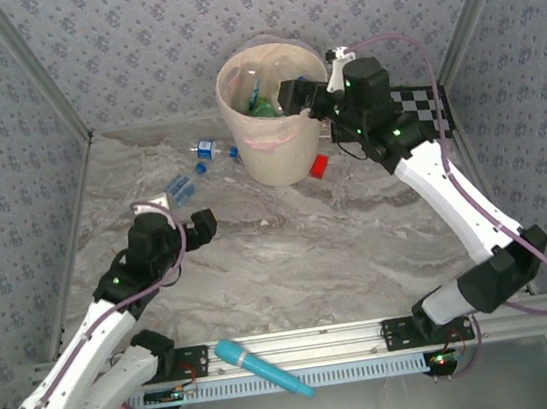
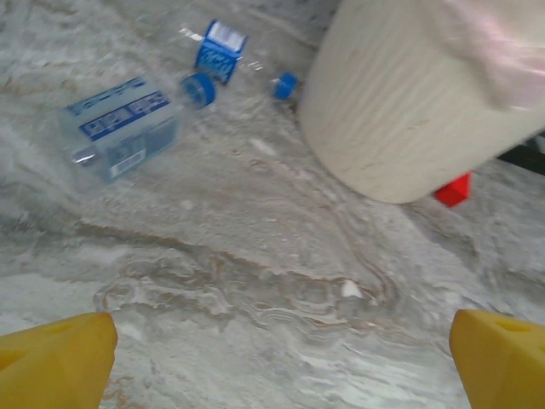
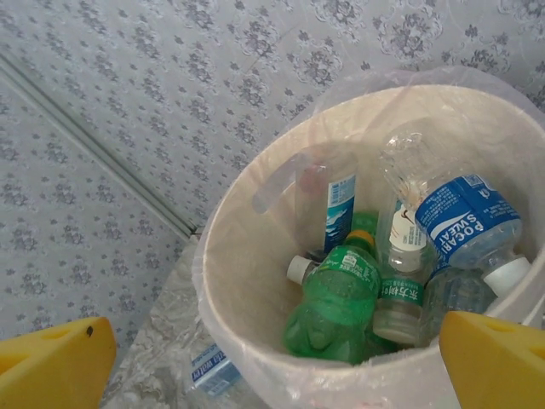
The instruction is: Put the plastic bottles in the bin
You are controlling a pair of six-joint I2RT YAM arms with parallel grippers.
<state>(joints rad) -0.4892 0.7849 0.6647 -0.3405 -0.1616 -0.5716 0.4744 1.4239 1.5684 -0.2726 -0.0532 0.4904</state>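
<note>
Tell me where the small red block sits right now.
Top view: the red block lies right of centre, beside the lower right side of the bin, with the right arm just beyond it.

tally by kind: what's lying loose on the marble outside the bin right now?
Clear blue-label bottles: 2
Red block: 1
Total: 3
</note>
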